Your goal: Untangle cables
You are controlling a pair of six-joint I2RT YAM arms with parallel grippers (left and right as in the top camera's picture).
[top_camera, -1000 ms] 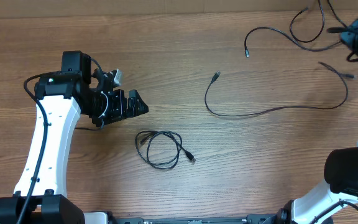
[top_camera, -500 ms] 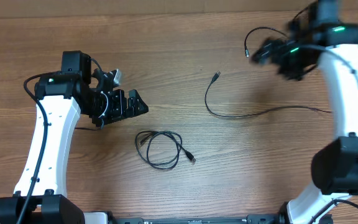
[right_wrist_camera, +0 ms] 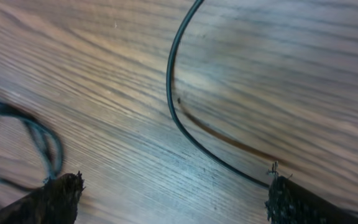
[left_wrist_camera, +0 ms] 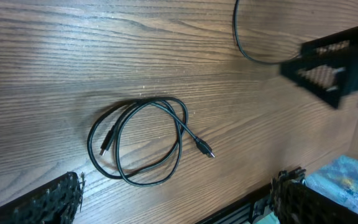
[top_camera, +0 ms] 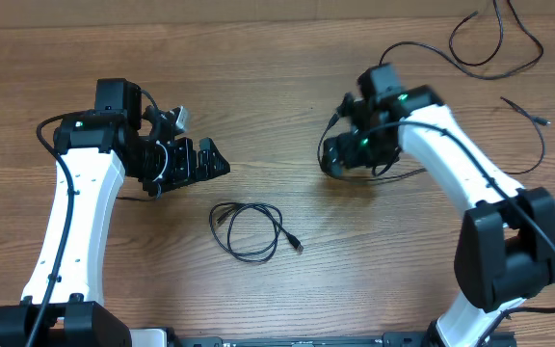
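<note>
Across the whole frame we have the wooden table, carrying just arms & wires. The left arm fills the left side, bent inward. Its left gripper sits at centre-left w/ fingers spread wide and nothing btw them. Its wrist view looks down on the coil, so we judge it's held clear of the work for now.

The right arm reaches from lower right up to centre, putting the right gripper low over the bend of the long cable. Its fingers also stand well apart. In the wrist view the wire curves across the gap btw them, not pinched. We read that as lining up for a grab, prob. to drag the bend out straighter.

Now the 3 cables. The long one sweeps from under the right gripper toward the right edge and back up, ending in a plug tip at upper right. A second cable loops in the upper-right corner. An arc of it runs by the right arm, so we can't tell if it crosses the long one there. The coiled cable lies lower centre, well apart from the others and wound on itself, w/ its plug poking out lower right. We judge that coil isn't opened out yet.
</note>
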